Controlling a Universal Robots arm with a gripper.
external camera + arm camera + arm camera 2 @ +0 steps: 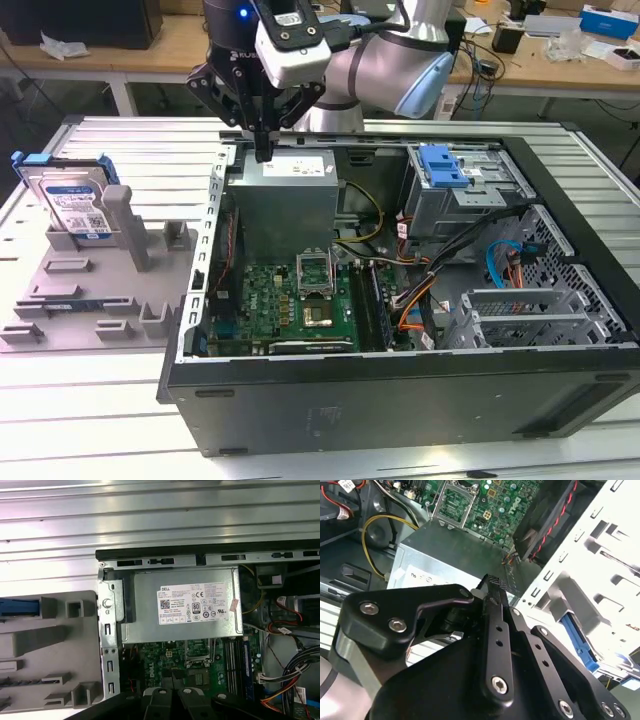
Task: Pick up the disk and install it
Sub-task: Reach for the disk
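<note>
Leftmost: disk [72,200], upright in a slot at the far corner of the grey fixture [90,300], well apart from the gripper. Bare table slats [150,150] lie behind the fixture.

Centre: arm [390,70] reaching in from the far side, wrist pointing straight down. Gripper [263,150] with fingers pressed together, nothing between them, tips at the power-supply box [285,195] beside the case wall [212,230]; contact cannot be told.

Rightward: open computer case [400,400], blue latch [444,165] on the drive cage [470,195].

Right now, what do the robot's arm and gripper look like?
The rounded silver-grey metal arm carries a black cable. The black metal gripper has bolted linkage fingers, a small blue light and a grey-white camera box.
</note>
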